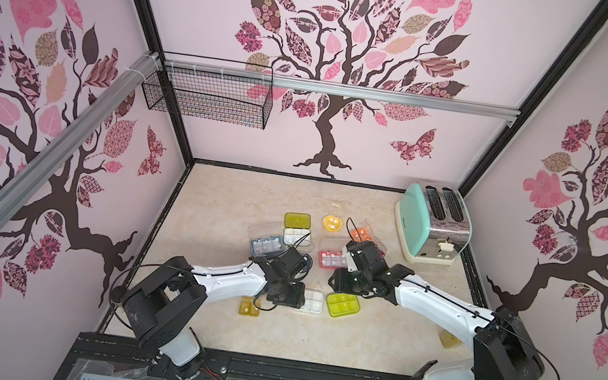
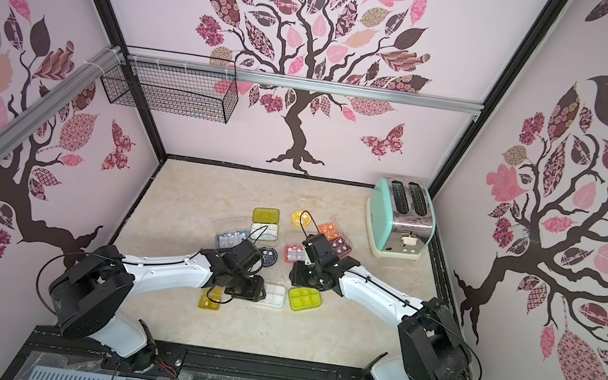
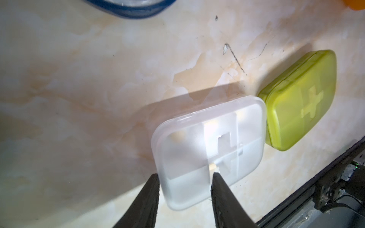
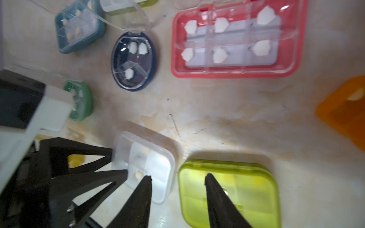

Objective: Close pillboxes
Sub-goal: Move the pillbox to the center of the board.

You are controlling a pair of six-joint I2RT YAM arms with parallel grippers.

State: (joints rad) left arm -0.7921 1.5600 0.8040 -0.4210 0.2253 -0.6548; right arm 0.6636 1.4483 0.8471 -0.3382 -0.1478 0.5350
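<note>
In the left wrist view the left gripper (image 3: pixel 185 174) has its fingers parted over the near corner of the white pillbox (image 3: pixel 209 150). One tip sits at the box's edge and the other lies over its frosted lid. They clamp nothing, which suits pressing a lid flat rather than lifting the box. The lid looks seated, with its cross moulding level.

Just beside it, at the right of the frame, lies the lime pillbox (image 3: pixel 300 102), its lid also down.

In the right wrist view the right gripper (image 4: pixel 177 175) hangs with fingers apart and empty. It straddles the seam between those two boxes at the lower middle, probably to steady or check them.

Work seems left in the upper part of that frame. There the red pillbox (image 4: pixel 235 73) and the teal pillbox (image 4: pixel 79 47) appear to stand on the worktop (image 4: pixel 217 118) with their clear lids raised.
</note>
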